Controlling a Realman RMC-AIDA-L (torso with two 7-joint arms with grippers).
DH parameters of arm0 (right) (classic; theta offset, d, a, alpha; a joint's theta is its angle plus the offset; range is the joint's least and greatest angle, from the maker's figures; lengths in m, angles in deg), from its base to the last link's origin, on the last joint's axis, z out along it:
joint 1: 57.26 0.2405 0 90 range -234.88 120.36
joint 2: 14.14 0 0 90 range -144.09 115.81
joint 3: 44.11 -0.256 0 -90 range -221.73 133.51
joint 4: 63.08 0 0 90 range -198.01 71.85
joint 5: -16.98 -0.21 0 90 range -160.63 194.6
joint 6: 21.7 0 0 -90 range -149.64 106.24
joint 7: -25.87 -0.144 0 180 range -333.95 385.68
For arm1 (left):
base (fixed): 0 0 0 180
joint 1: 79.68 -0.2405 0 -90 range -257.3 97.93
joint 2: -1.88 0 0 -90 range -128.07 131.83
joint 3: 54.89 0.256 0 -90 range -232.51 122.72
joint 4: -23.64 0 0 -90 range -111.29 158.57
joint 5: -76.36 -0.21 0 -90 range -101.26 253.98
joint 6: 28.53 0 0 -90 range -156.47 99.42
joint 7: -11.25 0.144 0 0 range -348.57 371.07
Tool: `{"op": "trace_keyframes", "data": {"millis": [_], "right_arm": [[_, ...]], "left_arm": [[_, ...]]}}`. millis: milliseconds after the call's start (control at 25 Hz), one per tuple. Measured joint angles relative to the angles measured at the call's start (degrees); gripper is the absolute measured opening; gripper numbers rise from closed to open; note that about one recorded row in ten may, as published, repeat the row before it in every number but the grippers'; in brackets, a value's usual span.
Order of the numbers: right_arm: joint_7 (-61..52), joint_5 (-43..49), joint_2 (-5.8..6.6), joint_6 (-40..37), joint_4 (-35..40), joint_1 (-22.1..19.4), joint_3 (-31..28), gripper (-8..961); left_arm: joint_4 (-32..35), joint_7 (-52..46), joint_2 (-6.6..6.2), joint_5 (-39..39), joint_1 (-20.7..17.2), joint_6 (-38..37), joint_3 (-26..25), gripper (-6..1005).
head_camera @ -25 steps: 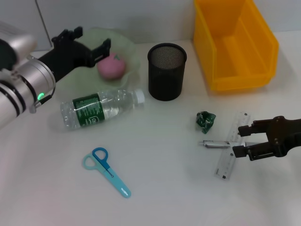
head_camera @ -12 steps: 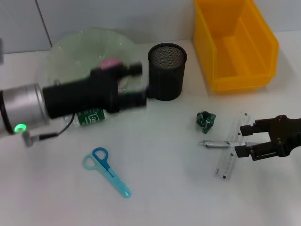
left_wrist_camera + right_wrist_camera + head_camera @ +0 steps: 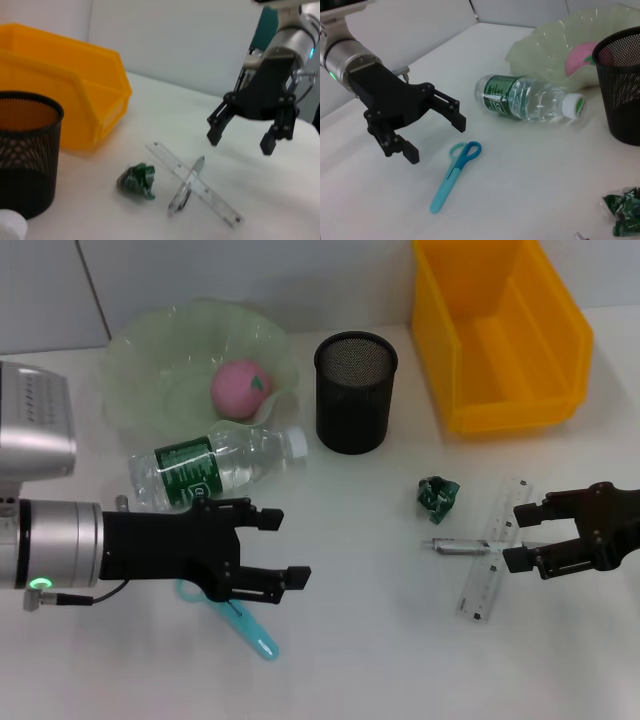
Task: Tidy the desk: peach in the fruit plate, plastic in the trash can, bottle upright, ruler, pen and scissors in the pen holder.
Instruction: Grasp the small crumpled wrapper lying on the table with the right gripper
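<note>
Hovering over the blue scissors point(image 3: 228, 605), the left end effector point(image 3: 278, 547) had its two fingers spread wide and held nothing; the scissor handles lay hidden under its body in the head view, while the closed blades stuck out just below its lower finger. The right wrist view showed it clear of the scissors rather than touching them. Beyond its upper finger, the bottle point(image 3: 215, 468) lay on its side on the bench point(image 3: 350, 660), cap toward the mesh pen holder point(image 3: 355, 392), and farther off the peach point(image 3: 239, 386) already sat in the green fruit plate point(image 3: 150, 360).

The right end effector point(image 3: 518, 535) was also open and empty, poised just beside the ruler point(image 3: 492, 545), which lay crossed with the pen point(image 3: 458, 547); the crumpled green plastic point(image 3: 437, 494) sat near them, apart from both. The yellow trash can point(image 3: 500, 335) stood well beyond.

The scissors probably posed the main risk: lying flat and thin on the bench, they could skid or pivot if the fingers closed off-centre, or the tips might scrape the surface on the way down. On the right, closing on the crossing point could pinch ruler and pen together, so one might slip out mid-lift. A low reach by the left arm might also nudge the bottle and roll it.
</note>
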Motion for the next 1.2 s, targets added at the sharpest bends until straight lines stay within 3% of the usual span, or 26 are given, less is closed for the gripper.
{"op": "trace_keyframes", "data": {"millis": [280,440,520,560,600,680,720,760,800,840,880,960,1000,1040,1200], "right_arm": [[-0.9,-0.4,-0.12,-0.9,1.2,0.0,-0.2,809],[-10.7,-1.0,-0.46,-3.6,9.6,1.7,0.3,809],[-22.0,2.1,0.04,-4.8,16.9,5.3,3.0,809],[-22.0,2.1,0.04,-4.8,16.9,5.3,3.0,809],[-28.2,6.0,0.68,-5.4,19.1,8.5,5.2,809],[-30.9,8.3,0.93,-5.5,19.4,10.3,6.2,808],[-35.3,13.4,1.05,-5.4,19.1,14.2,7.8,808],[-35.3,13.4,1.05,-5.4,19.1,14.2,7.8,808],[-37.5,18.4,0.46,-4.9,18.1,17.7,8.6,808],[-37.5,18.4,0.46,-4.9,18.1,17.7,8.6,808],[-38.3,23.7,-0.80,-3.5,16.4,20.9,8.9,808],[-38.4,25.9,-1.42,-2.8,15.4,22.2,9.1,808],[-38.4,30.3,-3.04,-0.5,13.0,24.8,9.3,808],[-38.4,30.3,-3.04,-0.5,13.0,24.8,9.3,808],[-38.8,35.2,-6.01,5.9,7.7,28.1,13.1,807]], "left_arm": [[0.0,0.1,0.47,-1.7,0.0,-0.5,-1.8,841],[0.0,0.3,0.54,-1.7,0.0,-0.5,-2.4,841],[0.0,0.4,0.62,-1.7,-0.2,-0.4,-3.1,841],[0.0,0.4,0.62,-1.7,-0.2,-0.4,-3.1,841],[0.0,0.8,0.94,-1.7,-0.4,-0.2,-4.2,841],[0.0,1.0,1.17,-1.8,-0.5,0.0,-5.2,841],[0.0,1.1,1.24,-1.9,-0.6,0.0,-5.8,841],[0.0,1.1,1.24,-1.9,-0.6,0.0,-5.8,841],[0.0,1.2,1.30,-1.9,-0.6,0.0,-6.3,841],[0.0,1.3,1.31,-1.9,-0.6,0.0,-6.4,841],[-0.1,1.5,1.32,-1.9,-0.6,0.0,-6.5,841],[-0.2,1.5,1.32,-1.9,-0.6,0.0,-6.5,841],[-0.2,1.6,1.32,-2.0,-0.6,0.0,-6.5,841],[-0.2,1.6,1.32,-2.0,-0.6,0.0,-6.5,841],[-0.2,1.6,1.47,-2.0,-0.7,0.0,-6.7,841]]}}
